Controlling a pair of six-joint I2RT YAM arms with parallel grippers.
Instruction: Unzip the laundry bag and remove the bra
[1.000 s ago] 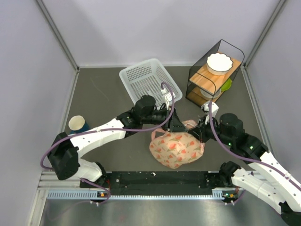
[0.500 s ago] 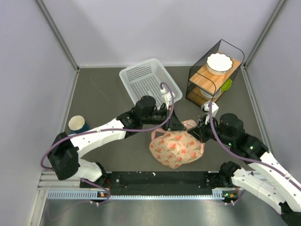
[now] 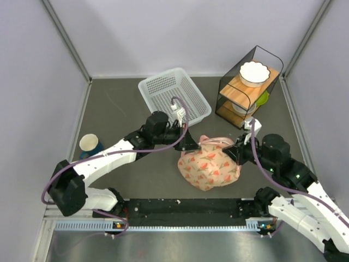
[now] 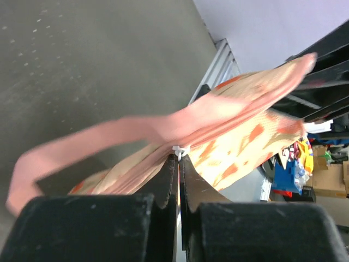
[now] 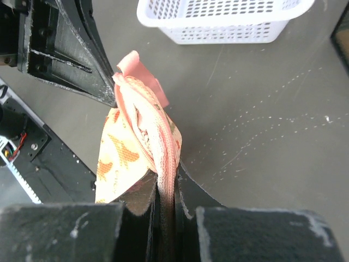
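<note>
Leftward slid the left hand (image 4: 178, 159), clenched on the zip pull (image 4: 180, 149) — right hand (image 5: 166, 184) grips the laundry bag (image 3: 210, 168), inside hidden.

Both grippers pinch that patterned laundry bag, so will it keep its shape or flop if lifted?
Probably floppy: the laundry bag sags and creases between the left gripper and right gripper. Likely light, since thin pinches hold its edge up.
</note>
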